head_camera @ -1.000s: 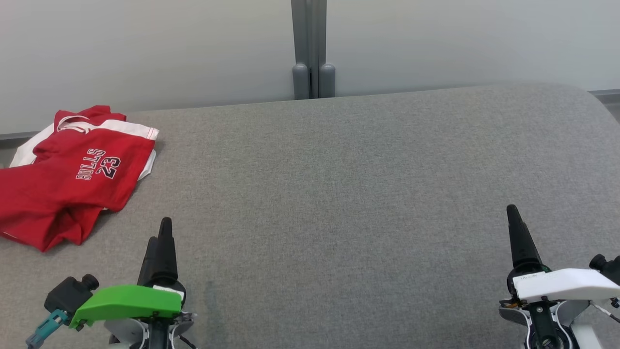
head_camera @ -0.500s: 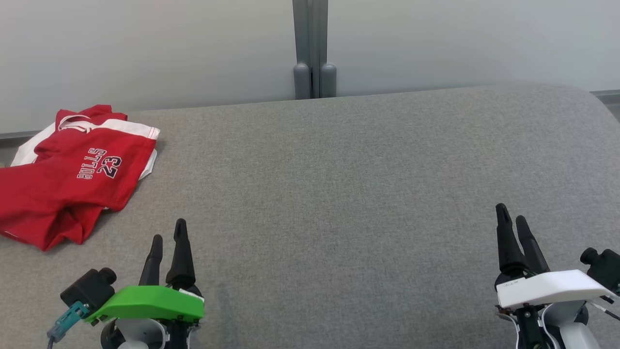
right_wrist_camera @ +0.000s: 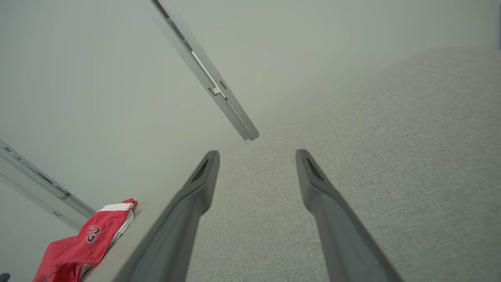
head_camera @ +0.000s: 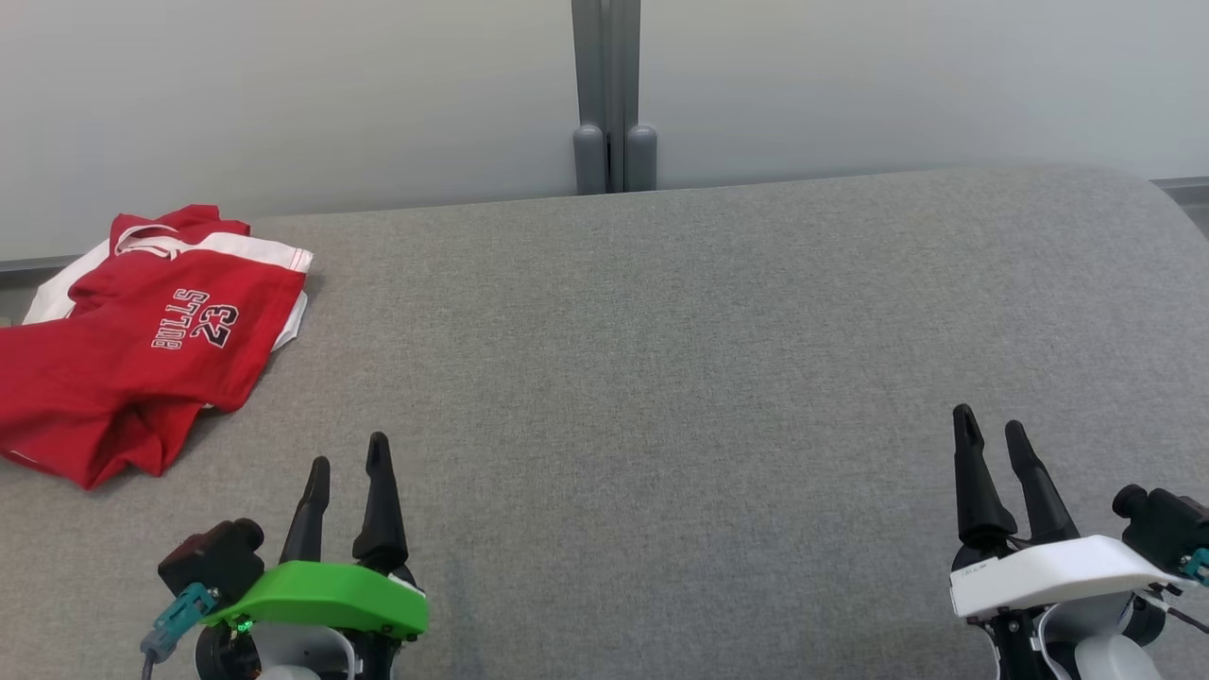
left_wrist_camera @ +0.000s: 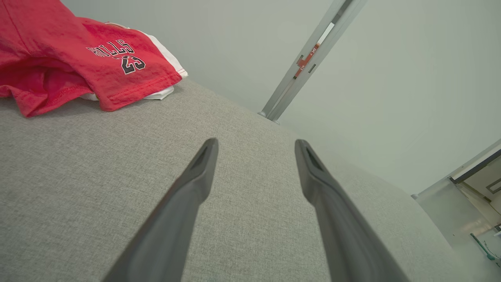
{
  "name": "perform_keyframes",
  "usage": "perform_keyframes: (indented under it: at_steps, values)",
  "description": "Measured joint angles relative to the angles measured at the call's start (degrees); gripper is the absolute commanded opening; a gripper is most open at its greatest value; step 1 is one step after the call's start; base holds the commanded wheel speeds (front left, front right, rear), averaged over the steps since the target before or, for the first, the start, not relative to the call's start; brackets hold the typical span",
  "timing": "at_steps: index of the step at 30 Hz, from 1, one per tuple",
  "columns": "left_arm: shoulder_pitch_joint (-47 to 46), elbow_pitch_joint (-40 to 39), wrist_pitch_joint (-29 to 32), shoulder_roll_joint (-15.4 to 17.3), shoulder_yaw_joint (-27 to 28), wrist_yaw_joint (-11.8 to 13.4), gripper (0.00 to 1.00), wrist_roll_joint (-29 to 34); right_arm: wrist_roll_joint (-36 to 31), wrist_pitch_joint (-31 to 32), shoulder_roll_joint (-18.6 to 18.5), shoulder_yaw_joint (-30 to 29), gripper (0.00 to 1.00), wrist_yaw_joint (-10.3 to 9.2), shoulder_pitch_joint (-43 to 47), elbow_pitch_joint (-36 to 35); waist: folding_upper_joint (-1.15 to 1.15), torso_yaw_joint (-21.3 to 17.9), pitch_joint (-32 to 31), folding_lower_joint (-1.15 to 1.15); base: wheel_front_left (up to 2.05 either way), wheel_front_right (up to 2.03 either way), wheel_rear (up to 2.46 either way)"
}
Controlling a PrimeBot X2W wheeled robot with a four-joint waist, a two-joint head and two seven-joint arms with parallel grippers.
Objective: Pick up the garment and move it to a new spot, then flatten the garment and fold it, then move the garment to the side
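The garment (head_camera: pixel 132 340), a red T-shirt with white sleeves and a "BULLS 23" print turned upward, is shown lying crumpled at the far left corner of the grey padded surface (head_camera: pixel 661 331). Its left portion is cut off by the frame edge, so it cannot be told whether it overhangs there. The left gripper (head_camera: pixel 349 451) is held low over bare padding, well apart from the shirt, with its jaws spread and nothing between them. The right gripper (head_camera: pixel 989 419) is likewise spread and empty at the opposite side. The shirt is judged light, soft and limp: sagging and bunching are to be expected when it is lifted, and some drag on the textile padding. A hold is best taken on the raised near fold (head_camera: pixel 142 453), where several layers can be pinched together.
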Motion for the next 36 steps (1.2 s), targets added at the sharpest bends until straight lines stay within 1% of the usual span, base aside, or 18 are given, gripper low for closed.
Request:
perform_keyframes:
  at_steps: [4, 16, 36]
  values:
    - [0.01, 0.78, -0.81, 0.01, -0.69, 0.44, 1.00, 3.03, -3.77, -0.54, 0.08, 0.47, 1.00, 0.00, 0.07, 0.18, 0.00, 0.04, -0.02, 0.00, 0.00, 0.00, 0.00]
    - [0.02, 2.88, -2.34, 0.07, -1.57, 1.29, 1.00, 9.64, -11.15, -2.03, 0.20, 1.08, 1.00, 0.01, 0.24, 1.00, 0.00, 0.20, -0.06, 0.00, 0.00, 0.00, 0.00]
    - [0.02, 4.90, -4.79, 0.15, -2.57, 2.67, 1.00, 17.28, -22.01, -4.12, 0.30, 0.81, 1.00, 0.02, 0.43, 1.26, 0.00, 0.39, -0.18, 0.00, 0.00, 0.00, 0.00]
